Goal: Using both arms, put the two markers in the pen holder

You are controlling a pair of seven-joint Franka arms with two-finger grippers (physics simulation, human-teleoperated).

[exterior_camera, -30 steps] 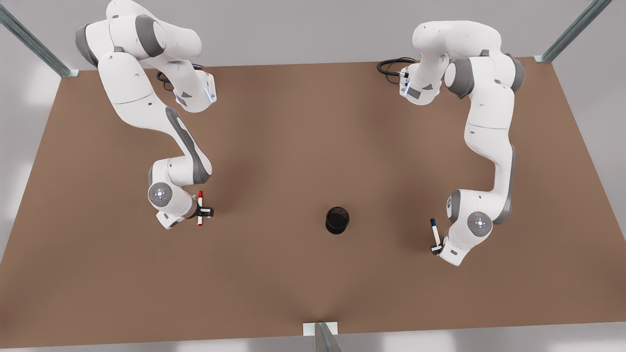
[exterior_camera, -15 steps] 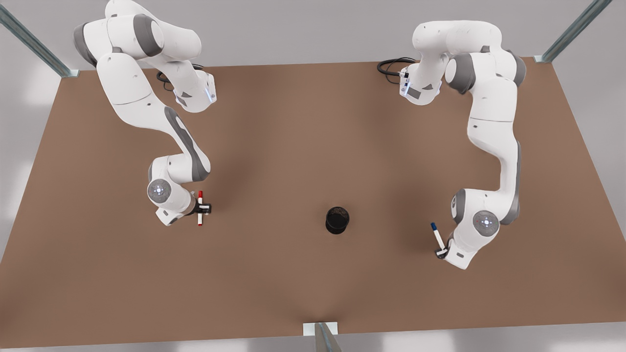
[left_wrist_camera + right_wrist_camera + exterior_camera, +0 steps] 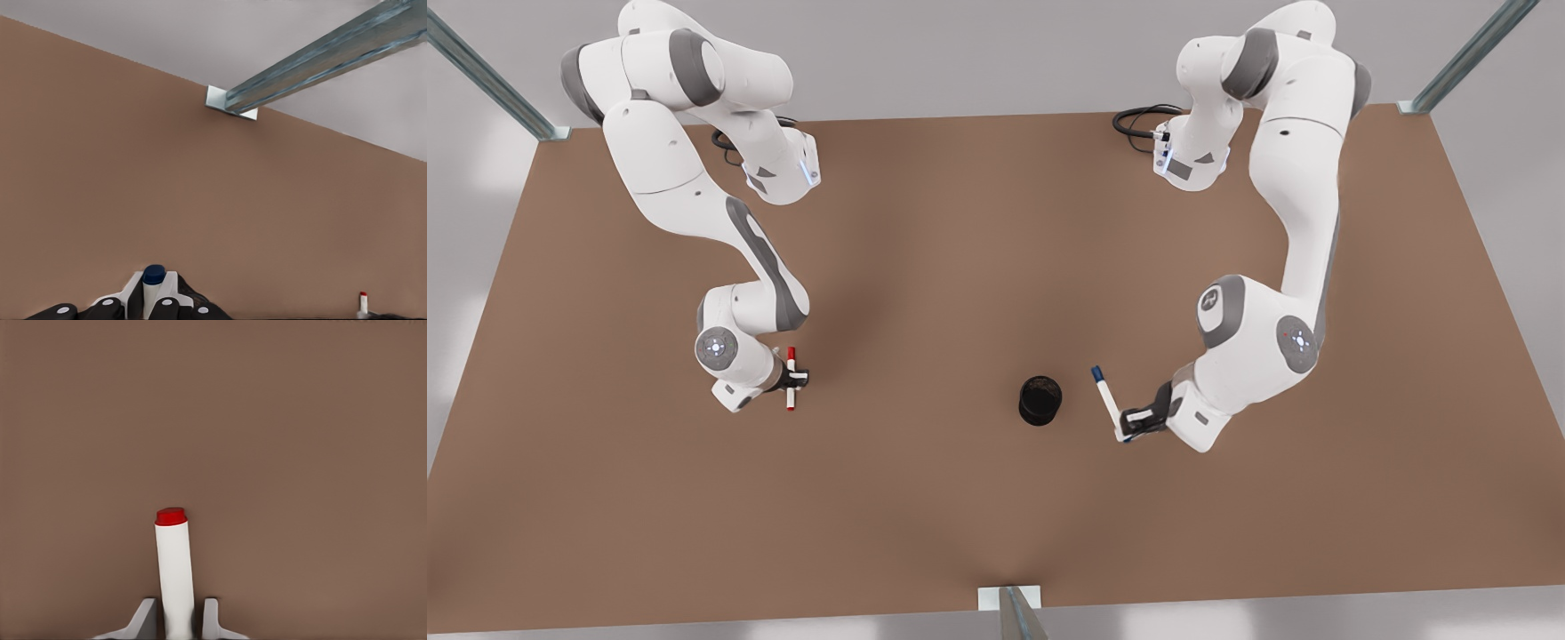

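Note:
The black pen holder [image 3: 1040, 400] stands upright on the brown table [image 3: 960, 249], near the middle. On the front view's right, my left gripper [image 3: 1136, 421] is shut on the blue-capped marker [image 3: 1106, 398] at its lower end, just to the right of the holder and tilted, cap up. The left wrist view shows the blue-capped marker [image 3: 154, 281] between the fingers of the left gripper [image 3: 155, 308]. On the front view's left, my right gripper [image 3: 799, 380] is around the red-capped marker's middle, not yet closed on it. The right wrist view shows the red-capped marker [image 3: 175, 563] between the fingers of the right gripper [image 3: 179, 620], above bare table.
A metal post with a bracket [image 3: 1009, 604] stands at the table's near edge, also seen as a beam [image 3: 320, 60]. Two more posts stand at the far corners. A black cable [image 3: 1138, 120] lies by one arm's base. Open table lies between the holder and the red-capped marker.
My left arm has swung the blue-capped marker from the front view's right side in towards the pen holder. My right arm has hardly moved.

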